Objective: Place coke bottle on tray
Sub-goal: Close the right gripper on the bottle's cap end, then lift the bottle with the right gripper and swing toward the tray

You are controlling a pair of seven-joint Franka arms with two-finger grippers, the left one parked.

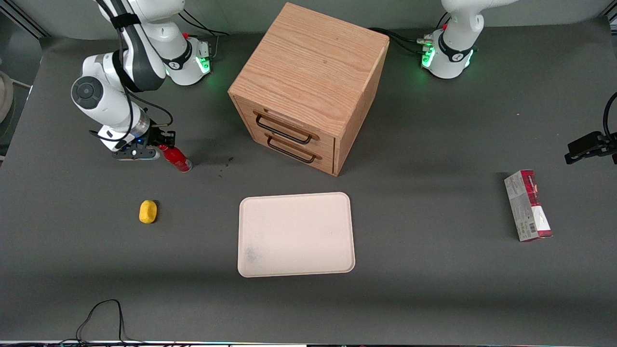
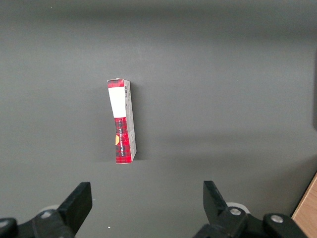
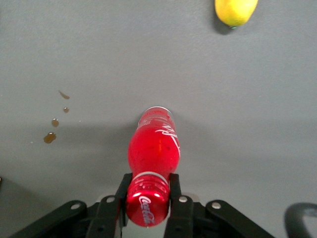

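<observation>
The coke bottle (image 1: 176,158) is small and all red, held upright over the grey table near the working arm's end, with its silvery base just off the table. My gripper (image 1: 163,146) is shut on the bottle's red cap and neck. In the right wrist view the bottle (image 3: 153,148) stretches away from the gripper (image 3: 147,191), with both fingers pressed against the cap. The cream-white tray (image 1: 296,234) lies flat, nearer the front camera than the wooden cabinet, well apart from the bottle.
A wooden drawer cabinet (image 1: 308,86) stands at mid-table. A yellow lemon (image 1: 148,211) lies nearer the front camera than the bottle; it also shows in the right wrist view (image 3: 235,11). A red-and-grey carton (image 1: 528,205) lies toward the parked arm's end. Small brown stains (image 3: 55,124) mark the table.
</observation>
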